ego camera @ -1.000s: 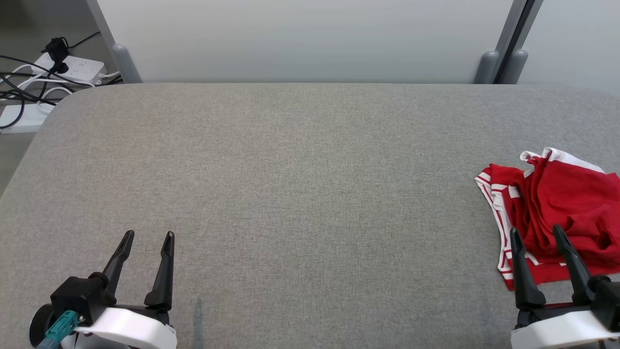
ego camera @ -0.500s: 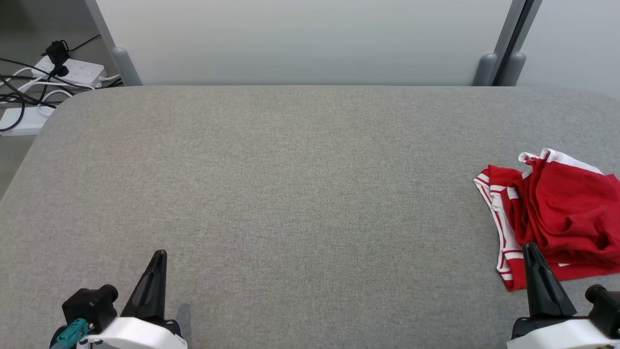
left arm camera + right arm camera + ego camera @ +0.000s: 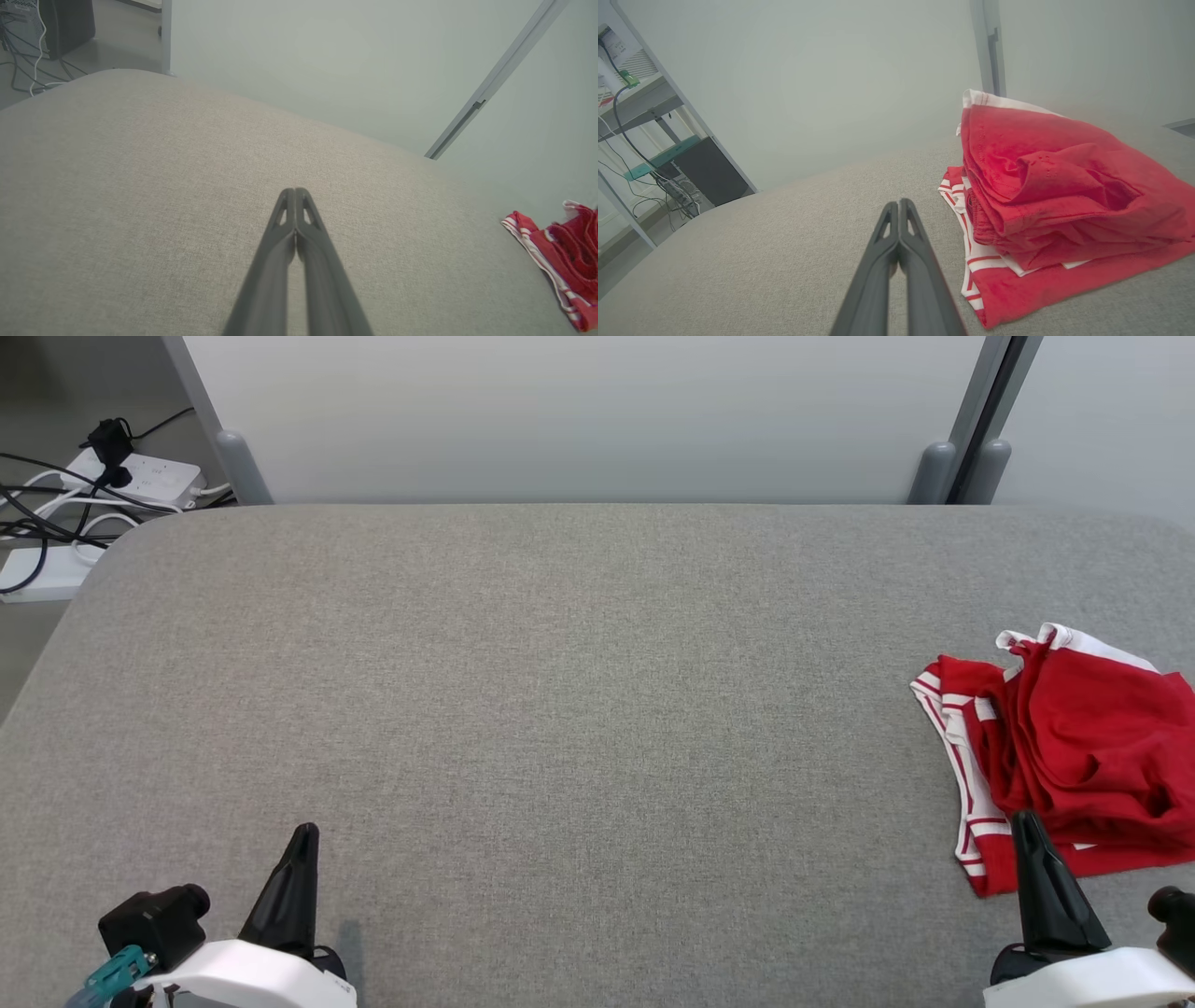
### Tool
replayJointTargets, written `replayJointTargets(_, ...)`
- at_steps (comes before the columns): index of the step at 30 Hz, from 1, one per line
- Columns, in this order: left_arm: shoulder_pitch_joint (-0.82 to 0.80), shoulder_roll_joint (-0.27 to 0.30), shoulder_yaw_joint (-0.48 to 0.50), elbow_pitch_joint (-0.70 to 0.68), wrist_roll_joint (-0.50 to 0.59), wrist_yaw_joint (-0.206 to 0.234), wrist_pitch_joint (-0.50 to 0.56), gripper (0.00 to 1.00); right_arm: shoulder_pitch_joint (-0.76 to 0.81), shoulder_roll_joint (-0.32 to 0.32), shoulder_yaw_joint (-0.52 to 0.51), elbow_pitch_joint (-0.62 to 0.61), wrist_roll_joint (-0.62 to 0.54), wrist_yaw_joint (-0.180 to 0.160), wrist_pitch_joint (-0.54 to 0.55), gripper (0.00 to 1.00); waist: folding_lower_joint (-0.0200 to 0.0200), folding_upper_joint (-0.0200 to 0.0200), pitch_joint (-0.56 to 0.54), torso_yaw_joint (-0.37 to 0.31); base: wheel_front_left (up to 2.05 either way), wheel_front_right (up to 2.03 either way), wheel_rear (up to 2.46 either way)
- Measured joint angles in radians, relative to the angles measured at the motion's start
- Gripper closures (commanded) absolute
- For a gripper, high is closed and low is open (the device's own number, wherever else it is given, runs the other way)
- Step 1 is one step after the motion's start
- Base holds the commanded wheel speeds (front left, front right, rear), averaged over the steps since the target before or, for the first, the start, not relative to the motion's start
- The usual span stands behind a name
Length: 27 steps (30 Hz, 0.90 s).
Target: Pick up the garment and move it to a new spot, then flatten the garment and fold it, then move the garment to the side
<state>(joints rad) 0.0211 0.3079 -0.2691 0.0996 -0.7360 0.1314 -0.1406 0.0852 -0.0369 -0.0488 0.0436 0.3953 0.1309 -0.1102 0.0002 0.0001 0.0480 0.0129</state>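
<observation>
The garment [image 3: 1074, 756], red cloth with white stripes and a white band, lies in a loose crumpled heap at the far right of the table [image 3: 560, 691], near the right edge and somewhat toward the front. Its upper folds are bunched. A flatter striped layer spreads out beneath them on the left and front sides. No gripper holds it.

The right gripper [image 3: 1024, 821] is just beside the garment's front left corner, fingers pointing away from the robot. Its jaws are pressed together along their length, with nothing between them. In the head view the tip overlaps the garment's hem. In the right wrist view the fingers appear to stand clear, to the left of the heap, so contact cannot be confirmed.

The left gripper [image 3: 301, 840] is over the front left part of the table, well apart from the garment. Its jaws are likewise closed tip to tip and empty.

The table is covered in grey woven fabric and has rounded corners. A pale wall panel [image 3: 579, 411] stands behind it. Power strips [image 3: 140, 471] and tangled cables [image 3: 37, 513] lie on the floor beyond the table's far left corner.
</observation>
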Motion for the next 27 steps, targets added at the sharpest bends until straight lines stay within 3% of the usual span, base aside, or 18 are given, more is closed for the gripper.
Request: replayJointTargets(27, -0.009, -0.068, 0.085, 0.044, -0.239, -0.069, 0.063, 1.00, -0.039, -0.010, 0.000, 0.057, 0.342, 0.000, 0.040, 1.00, -0.0001, 0.0000, -0.012, -0.003, 0.00, 0.00, 0.00)
